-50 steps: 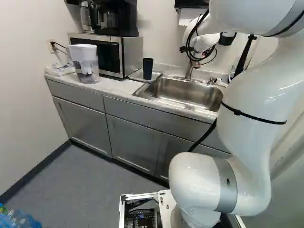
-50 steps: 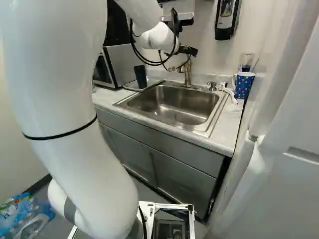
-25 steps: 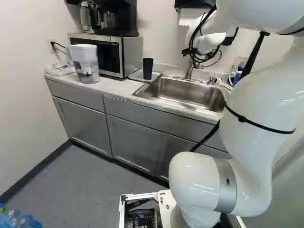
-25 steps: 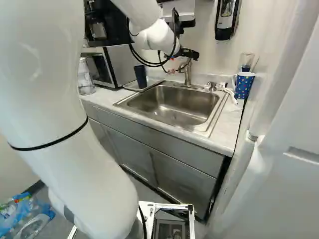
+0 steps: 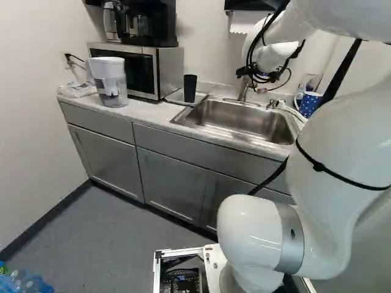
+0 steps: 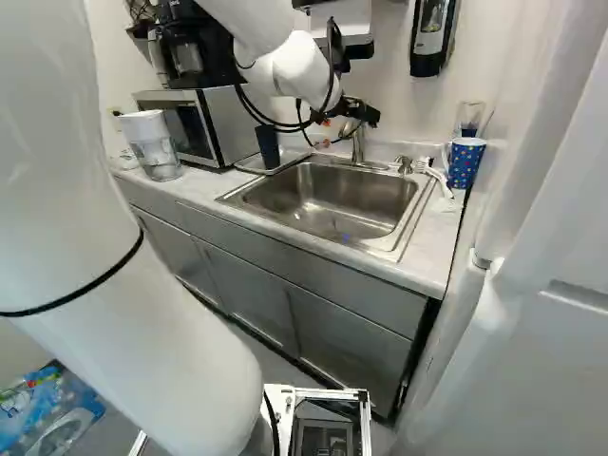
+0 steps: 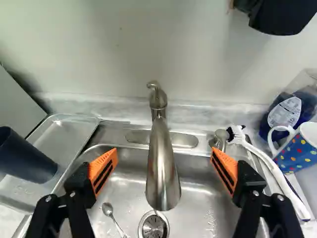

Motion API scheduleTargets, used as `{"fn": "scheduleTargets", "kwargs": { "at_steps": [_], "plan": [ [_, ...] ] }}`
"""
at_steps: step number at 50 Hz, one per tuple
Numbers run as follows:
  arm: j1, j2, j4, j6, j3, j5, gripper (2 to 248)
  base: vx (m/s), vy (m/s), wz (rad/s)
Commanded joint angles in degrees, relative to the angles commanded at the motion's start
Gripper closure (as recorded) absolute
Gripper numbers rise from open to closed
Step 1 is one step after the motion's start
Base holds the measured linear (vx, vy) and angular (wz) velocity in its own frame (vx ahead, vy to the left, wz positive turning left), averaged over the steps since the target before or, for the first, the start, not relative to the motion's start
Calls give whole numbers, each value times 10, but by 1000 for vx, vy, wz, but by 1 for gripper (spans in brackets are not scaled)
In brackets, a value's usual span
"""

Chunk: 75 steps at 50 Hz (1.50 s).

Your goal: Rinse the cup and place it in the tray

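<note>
Dark cup (image 5: 190, 88) stands near the faucet (image 7: 158, 102); the hand (image 7: 164, 151), fingers (image 7: 106, 161) apart astride the spout (image 7: 162, 173), should nudge the lever (image 7: 154, 88) squarely.

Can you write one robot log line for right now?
end effector: open, empty, above sink | faucet: seen between open fingers | dark cup: in tray | spoon: in sink

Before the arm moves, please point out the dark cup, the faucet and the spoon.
Dark cup (image 7: 26, 156), wrist view: its side wall.
Faucet (image 7: 162, 168), wrist view: its spout.
Spoon (image 7: 107, 208), wrist view: its bowl.
</note>
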State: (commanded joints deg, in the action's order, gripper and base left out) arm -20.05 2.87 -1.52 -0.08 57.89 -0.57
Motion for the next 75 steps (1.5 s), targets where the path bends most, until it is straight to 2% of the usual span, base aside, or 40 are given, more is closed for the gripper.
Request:
{"fn": "scheduleTargets", "kwargs": {
  "at_steps": [47, 75],
  "plan": [
    [-26, 116, 0, 0, -107, 105, 3, 0, 0, 0],
    [-25, 123, 0, 0, -113, 151, 3, 0, 0, 0]
  ]
}}
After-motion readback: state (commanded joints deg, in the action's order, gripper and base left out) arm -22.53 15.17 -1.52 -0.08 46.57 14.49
